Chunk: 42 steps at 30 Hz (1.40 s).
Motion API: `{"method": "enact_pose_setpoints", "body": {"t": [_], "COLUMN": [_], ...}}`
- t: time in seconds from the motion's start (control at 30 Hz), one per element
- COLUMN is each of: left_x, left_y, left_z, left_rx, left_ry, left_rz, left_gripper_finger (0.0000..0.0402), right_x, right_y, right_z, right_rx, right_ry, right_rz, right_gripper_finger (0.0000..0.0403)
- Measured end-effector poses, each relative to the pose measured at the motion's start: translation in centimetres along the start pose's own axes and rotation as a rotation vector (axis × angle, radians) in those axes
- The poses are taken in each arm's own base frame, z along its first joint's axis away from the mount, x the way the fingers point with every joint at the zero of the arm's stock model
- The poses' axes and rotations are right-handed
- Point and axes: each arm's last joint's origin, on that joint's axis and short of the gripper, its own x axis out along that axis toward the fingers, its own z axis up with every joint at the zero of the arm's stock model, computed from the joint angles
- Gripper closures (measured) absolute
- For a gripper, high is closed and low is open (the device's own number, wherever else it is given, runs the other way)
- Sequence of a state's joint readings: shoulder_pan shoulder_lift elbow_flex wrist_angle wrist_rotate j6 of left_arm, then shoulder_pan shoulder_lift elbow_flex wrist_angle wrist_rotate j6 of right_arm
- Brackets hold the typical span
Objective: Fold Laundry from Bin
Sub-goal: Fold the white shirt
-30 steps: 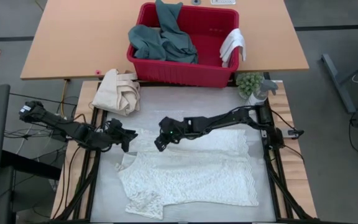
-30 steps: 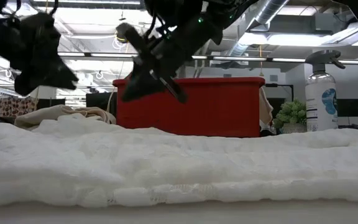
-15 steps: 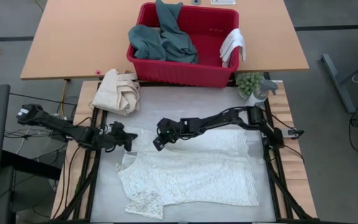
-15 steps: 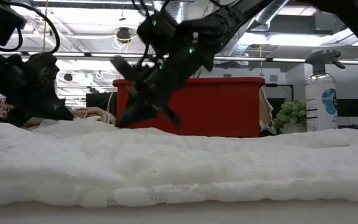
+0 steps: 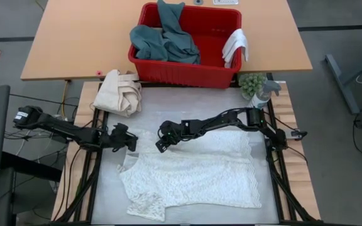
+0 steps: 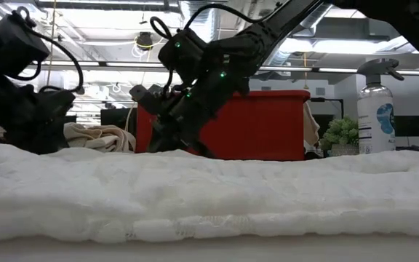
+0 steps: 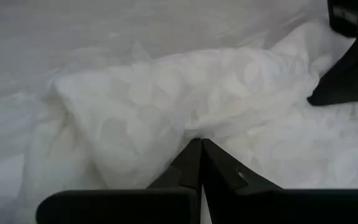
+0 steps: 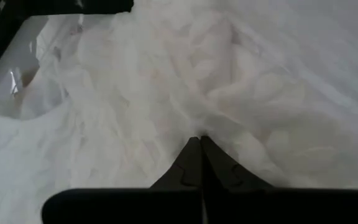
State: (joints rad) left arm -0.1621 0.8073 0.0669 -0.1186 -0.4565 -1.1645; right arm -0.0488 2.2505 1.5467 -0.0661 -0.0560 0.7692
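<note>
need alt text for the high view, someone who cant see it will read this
Seen from above, two dark robot arms pinch the far edge of a white lacy garment spread on the table: the left tool at its left corner, the right tool nearer the middle. Behind it sit a red bin holding a teal garment and a white cloth, and a cream canvas bundle.

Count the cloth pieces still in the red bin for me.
2 visible: a teal-green garment heaped at the bin's left and middle, and a small white cloth draped over its right rim. More may lie hidden beneath them.
</note>
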Motion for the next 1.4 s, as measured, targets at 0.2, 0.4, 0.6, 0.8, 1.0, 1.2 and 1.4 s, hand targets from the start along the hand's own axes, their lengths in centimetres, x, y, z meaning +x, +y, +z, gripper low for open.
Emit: {"method": "enact_pose_setpoints", "body": {"t": [0.2, 0.4, 0.6, 0.8, 1.0, 1.2, 1.4], "left_x": [-0.2, -1.5, -2.9, -3.6, -2.2, -1.4, -1.1], "left_y": [-0.7, -2.0, -3.0, -3.2, -1.4, -0.3, 0.1], "left_z": [0.5, 1.7, 2.8, 4.1, 3.1, 2.6, 2.1], "left_rx": [-0.036, -0.043, -0.028, 0.099, 0.091, 0.046, 0.04], "left_ry": [-0.015, 0.002, -0.005, -0.185, -0.083, -0.069, -0.002], "left_rz": [-0.045, -0.067, -0.067, 0.006, 0.063, 0.124, 0.141], "left_gripper_finger": [0.0401, 0.0401, 0.0401, 0.0401, 0.0401, 0.0401, 0.0401], "right_x": [-0.4, -2.6, -4.1, -5.2, -5.2, -5.0, -5.3], "right_y": [0.0, 0.5, 0.4, -0.2, -0.4, -0.8, -1.7], "right_z": [0.3, 1.6, 2.6, 3.0, 2.6, 2.0, 1.3], "right_rx": [0.002, -0.046, -0.093, -0.135, -0.162, -0.173, -0.217], "right_ry": [0.012, -0.006, -0.018, -0.011, 0.017, 0.062, 0.132], "right_rz": [0.017, 0.001, -0.032, -0.118, -0.154, -0.204, -0.315], "right_gripper_finger": [0.0358, 0.0357, 0.0357, 0.037, 0.0386, 0.0377, 0.0385]}}
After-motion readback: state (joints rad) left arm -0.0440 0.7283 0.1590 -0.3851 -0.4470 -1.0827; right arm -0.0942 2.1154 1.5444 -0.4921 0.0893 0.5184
